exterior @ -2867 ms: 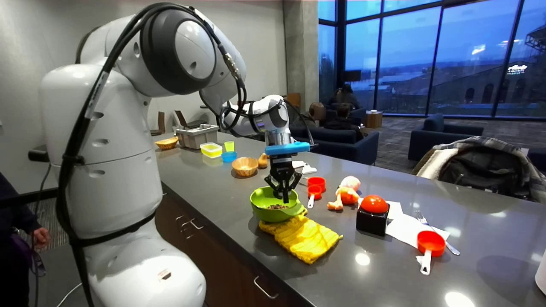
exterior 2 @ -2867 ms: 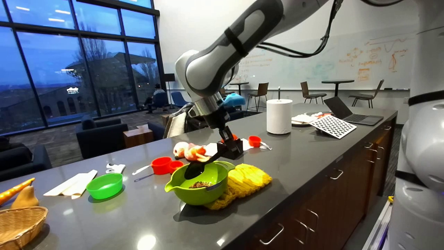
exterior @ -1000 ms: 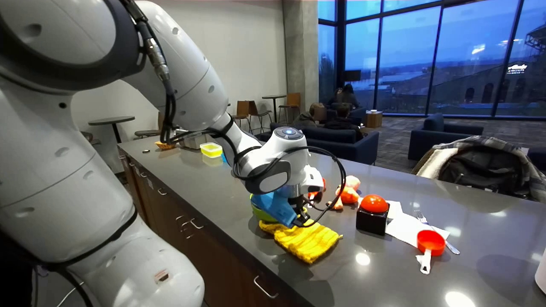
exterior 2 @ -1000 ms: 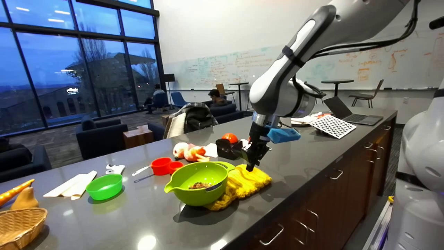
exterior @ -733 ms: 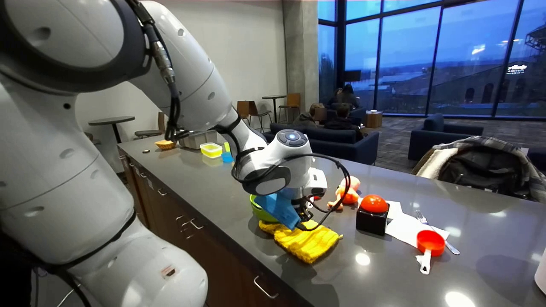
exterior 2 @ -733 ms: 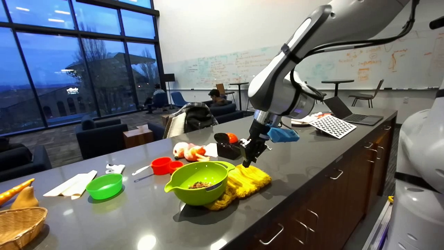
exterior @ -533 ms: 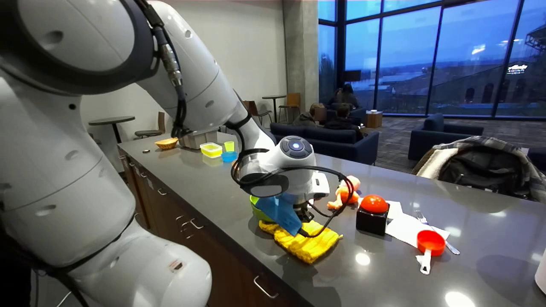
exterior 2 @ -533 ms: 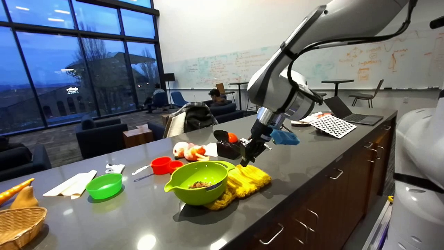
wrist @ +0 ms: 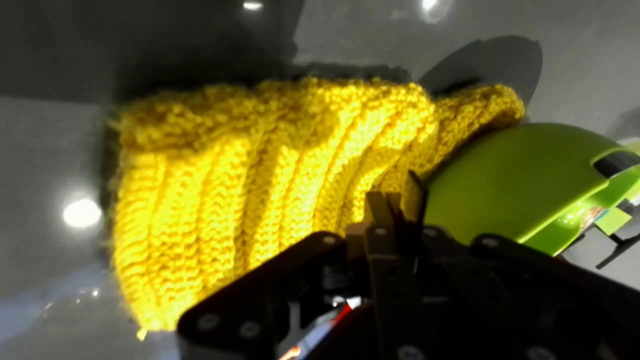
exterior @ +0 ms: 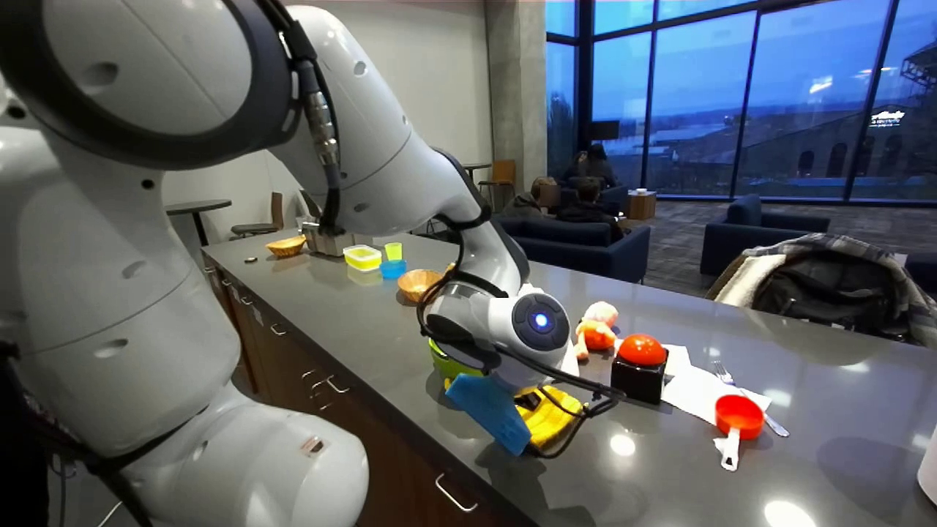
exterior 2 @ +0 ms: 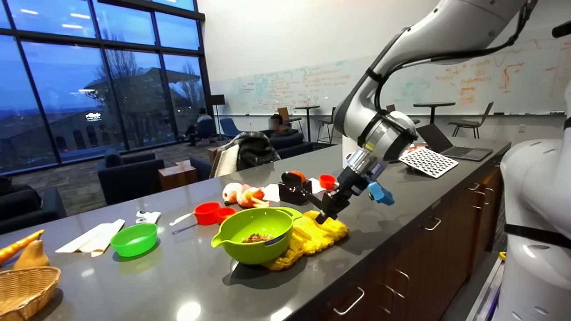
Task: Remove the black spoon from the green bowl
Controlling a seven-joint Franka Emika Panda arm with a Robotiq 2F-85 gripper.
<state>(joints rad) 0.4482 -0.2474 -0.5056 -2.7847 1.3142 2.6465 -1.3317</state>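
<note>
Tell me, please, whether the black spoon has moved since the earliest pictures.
Yes: in an exterior view, the black spoon has moved up and right, out of the stationary green bowl.

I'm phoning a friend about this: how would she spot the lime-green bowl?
Find the long grey counter. On it lies a knitted yellow cloth with the lime-green bowl at one end. Unlike the plain green dish nearby, it has a pouring spout and brown bits inside.

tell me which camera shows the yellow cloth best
Wrist view: the yellow cloth looks largest there, its knit ribs visible. Both exterior views show it smaller, partly hidden by the arm or the green bowl.
</note>
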